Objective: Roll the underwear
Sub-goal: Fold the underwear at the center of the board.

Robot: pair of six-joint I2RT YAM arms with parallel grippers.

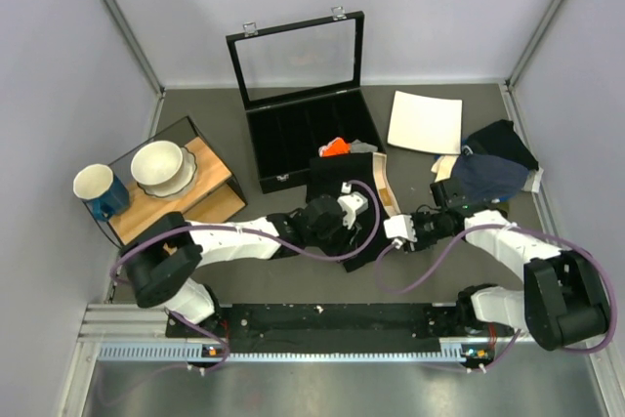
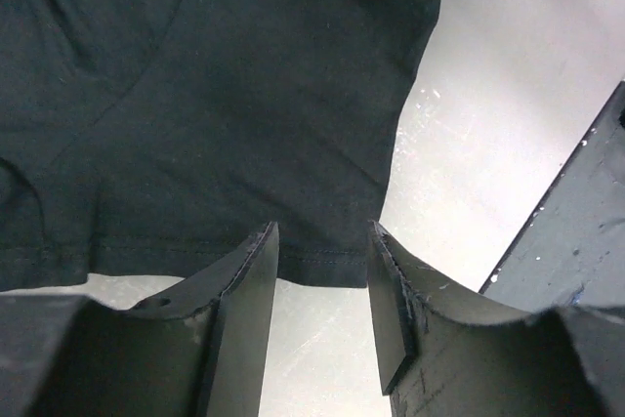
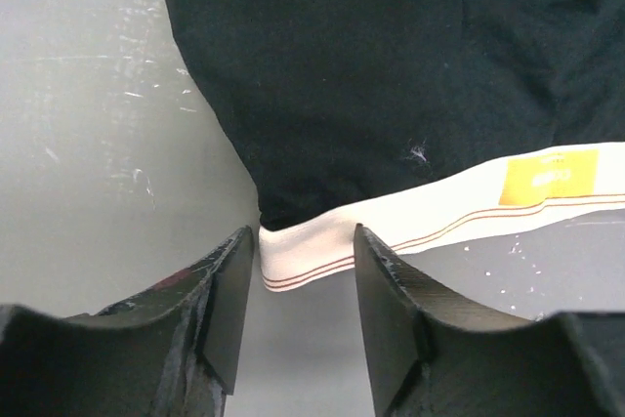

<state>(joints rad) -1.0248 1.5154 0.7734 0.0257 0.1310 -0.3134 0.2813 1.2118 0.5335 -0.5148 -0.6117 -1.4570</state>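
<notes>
Top external view shows the underwear (image 1: 328, 178) unrolled on the bench (image 1: 200, 104); my left hand (image 2: 322, 241) and right hand (image 3: 305, 241), half open, grip nothing.

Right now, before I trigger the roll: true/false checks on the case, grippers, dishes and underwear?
1. The black case has its glass lid standing open. True.
2. The right gripper has its jaws either side of the end of the pale waistband. True.
3. The left gripper is shut on the waistband. False: its jaws stand apart at the black hem of the underwear.
4. The bowl sits on the white plate. False: it is on the wooden shelf at left; the plate lies back right.
5. The underwear is already rolled. False: it lies spread out.
</notes>
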